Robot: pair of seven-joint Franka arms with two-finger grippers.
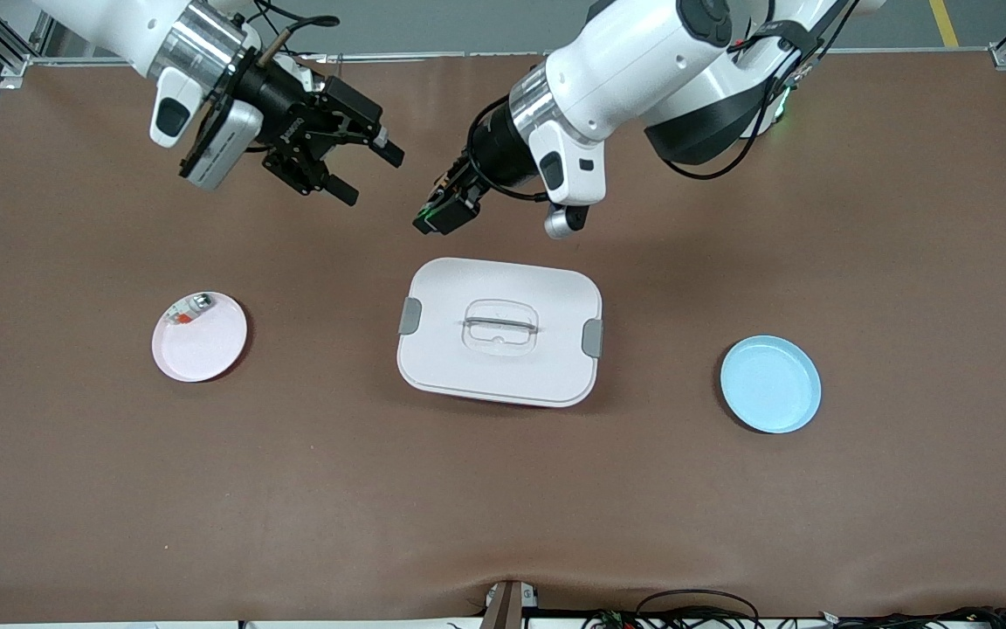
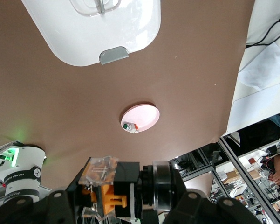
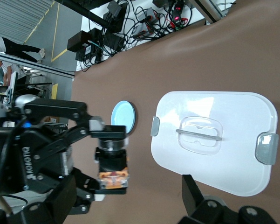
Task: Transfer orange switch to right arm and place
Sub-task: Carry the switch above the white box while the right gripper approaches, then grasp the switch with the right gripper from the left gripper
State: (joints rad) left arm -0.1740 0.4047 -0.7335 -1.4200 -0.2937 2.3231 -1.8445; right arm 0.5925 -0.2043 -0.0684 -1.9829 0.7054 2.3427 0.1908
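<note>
1. The left gripper [image 1: 435,218] hung above the table farther from the front camera than the white lidded box [image 1: 499,332], fingers clamped on the orange switch [image 3: 112,178].
2. The right gripper [image 1: 361,170] hovered beside it, fingers spread wide.
3. A pink plate [image 1: 200,336] lay toward the right arm's end from the box.

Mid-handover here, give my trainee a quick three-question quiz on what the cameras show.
1. True or false: the left tool grips the orange switch.
2. The small silver-grey piece lies on: A) the pink plate; B) the blue plate; C) the white lidded box.
3. Fill in: the right tool, over the bare table, has its fingers ____.

Key: 1 true; 2 A; 3 open.
</note>
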